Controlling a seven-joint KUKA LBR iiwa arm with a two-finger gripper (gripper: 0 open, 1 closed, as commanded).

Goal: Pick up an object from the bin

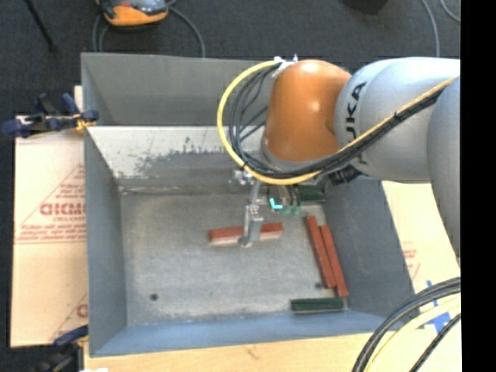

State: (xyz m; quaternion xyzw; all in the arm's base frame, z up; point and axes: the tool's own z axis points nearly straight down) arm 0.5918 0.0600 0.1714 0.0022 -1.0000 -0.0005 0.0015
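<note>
The arm (372, 122) reaches in from the right, and its orange cover hides the wrist and part of the bin's far wall. The grey bin (155, 153) is nearly bare. Two long red-brown sticks (327, 258) lie side by side along its right edge, with a dark green bar (317, 305) in the near right corner. A short red-brown block (223, 237) lies flat mid-floor, probably the target, since the gripper (249, 237) stands upright across its middle and covers that part. I cannot tell whether the pincer is open, closed or gripping.
</note>
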